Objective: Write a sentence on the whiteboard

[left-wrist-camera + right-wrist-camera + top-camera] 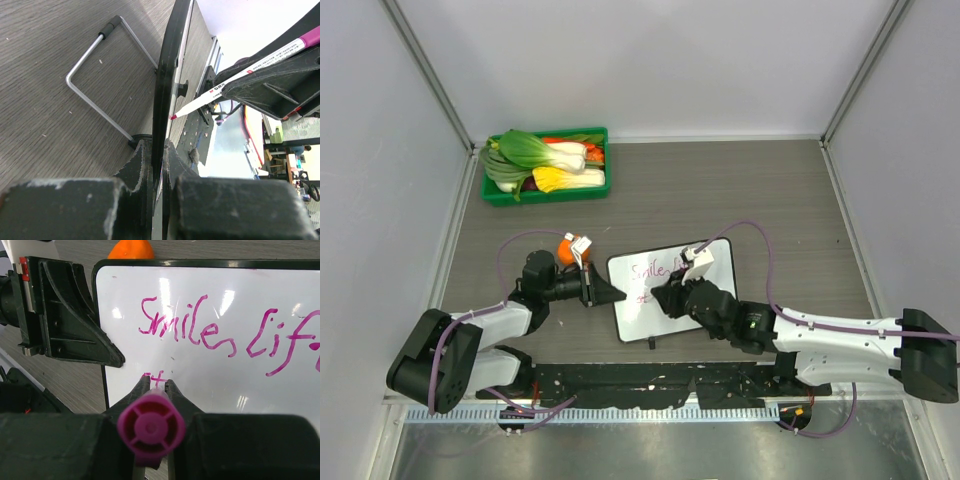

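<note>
The whiteboard [690,300] stands tilted on the table, black-framed, seen edge-on in the left wrist view [167,75] and face-on in the right wrist view [240,305]. My left gripper [603,291] is shut on the board's left edge [159,160]. The sentence [220,335] reads "Smile, lif" in pink, with a small "t" mark [156,375] begun on the second line. My right gripper [670,296] is shut on a pink marker [151,427], its tip at the board's face [174,117].
A green tray [548,190] of vegetables sits at the back left. An orange object [566,250] lies just behind the left gripper. The board's wire stand [97,85] props it from behind. Grey walls bound the table.
</note>
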Available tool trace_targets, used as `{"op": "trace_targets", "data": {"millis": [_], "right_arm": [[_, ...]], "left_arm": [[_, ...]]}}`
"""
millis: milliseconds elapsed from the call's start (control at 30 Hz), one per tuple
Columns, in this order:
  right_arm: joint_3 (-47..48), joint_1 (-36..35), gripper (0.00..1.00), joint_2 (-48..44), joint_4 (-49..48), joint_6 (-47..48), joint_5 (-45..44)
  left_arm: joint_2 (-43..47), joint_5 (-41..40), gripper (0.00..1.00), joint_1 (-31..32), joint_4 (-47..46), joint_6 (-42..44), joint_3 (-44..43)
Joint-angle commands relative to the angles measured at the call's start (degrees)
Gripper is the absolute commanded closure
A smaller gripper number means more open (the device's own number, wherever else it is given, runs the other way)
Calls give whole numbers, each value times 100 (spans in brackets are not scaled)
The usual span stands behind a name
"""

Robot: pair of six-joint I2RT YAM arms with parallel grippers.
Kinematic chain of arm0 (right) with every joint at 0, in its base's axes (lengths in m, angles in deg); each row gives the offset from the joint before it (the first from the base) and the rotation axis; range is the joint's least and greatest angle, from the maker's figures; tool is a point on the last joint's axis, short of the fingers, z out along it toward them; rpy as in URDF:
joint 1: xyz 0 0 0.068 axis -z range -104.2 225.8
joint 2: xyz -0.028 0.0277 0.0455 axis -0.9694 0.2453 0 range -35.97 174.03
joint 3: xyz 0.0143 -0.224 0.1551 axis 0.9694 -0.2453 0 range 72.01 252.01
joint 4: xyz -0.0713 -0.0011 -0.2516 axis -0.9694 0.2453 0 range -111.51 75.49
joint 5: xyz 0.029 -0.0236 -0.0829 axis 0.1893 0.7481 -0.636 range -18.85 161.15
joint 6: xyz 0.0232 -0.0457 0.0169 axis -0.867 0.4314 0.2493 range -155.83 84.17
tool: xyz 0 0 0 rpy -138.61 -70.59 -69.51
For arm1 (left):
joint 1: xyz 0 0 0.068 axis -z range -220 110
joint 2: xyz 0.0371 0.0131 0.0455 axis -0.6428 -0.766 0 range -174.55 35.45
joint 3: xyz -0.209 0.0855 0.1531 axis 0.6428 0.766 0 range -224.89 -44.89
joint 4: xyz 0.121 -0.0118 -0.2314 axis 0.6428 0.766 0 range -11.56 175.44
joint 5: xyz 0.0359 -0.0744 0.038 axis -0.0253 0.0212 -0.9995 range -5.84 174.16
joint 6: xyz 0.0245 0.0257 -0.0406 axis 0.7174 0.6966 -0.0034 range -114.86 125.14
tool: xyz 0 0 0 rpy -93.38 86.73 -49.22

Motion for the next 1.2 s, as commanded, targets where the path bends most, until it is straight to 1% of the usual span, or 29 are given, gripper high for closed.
{"op": "trace_targets", "data": {"millis": [0, 267, 567, 767, 1167], "right_arm": [[-93, 2, 99, -170, 206, -66, -187], [-14, 11, 99, -293, 241, 57, -433], [319, -15, 99, -425, 179, 285, -398], [416, 28, 99, -574, 197, 426, -548], [417, 248, 99, -205, 21, 453, -530]], "left_arm": [[-60, -702, 100, -27, 344, 465, 12], [-43, -728, 100, -27, 352, 465, 12], [-8, -719, 100, -18, 387, 473, 12], [45, -746, 100, -27, 388, 473, 29], [27, -719, 100, -27, 379, 473, 21]]}}
